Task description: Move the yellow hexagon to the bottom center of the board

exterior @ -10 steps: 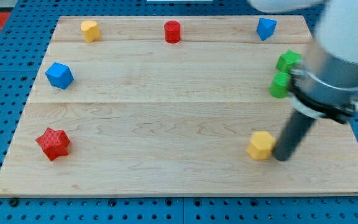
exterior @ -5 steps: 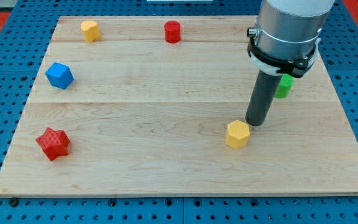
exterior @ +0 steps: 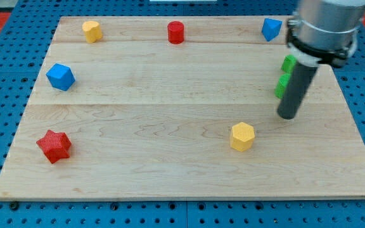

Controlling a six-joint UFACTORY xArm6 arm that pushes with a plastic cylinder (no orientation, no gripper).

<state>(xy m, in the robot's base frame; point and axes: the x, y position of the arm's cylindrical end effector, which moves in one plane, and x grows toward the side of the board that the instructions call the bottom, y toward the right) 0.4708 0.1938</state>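
Yellow hexagon (exterior: 242, 136) sits right of centre on the surface (exterior: 170, 95), short of the bottom edge; my tip (exterior: 286, 116) stands apart, up-right of it. No pincer fitted, so nothing is grasped. You should expect a light, rigid block that slides easily; push squarely on its upper-right face.

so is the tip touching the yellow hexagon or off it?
Off it. My tip stands to the upper right of the yellow hexagon, with bare board showing between them.
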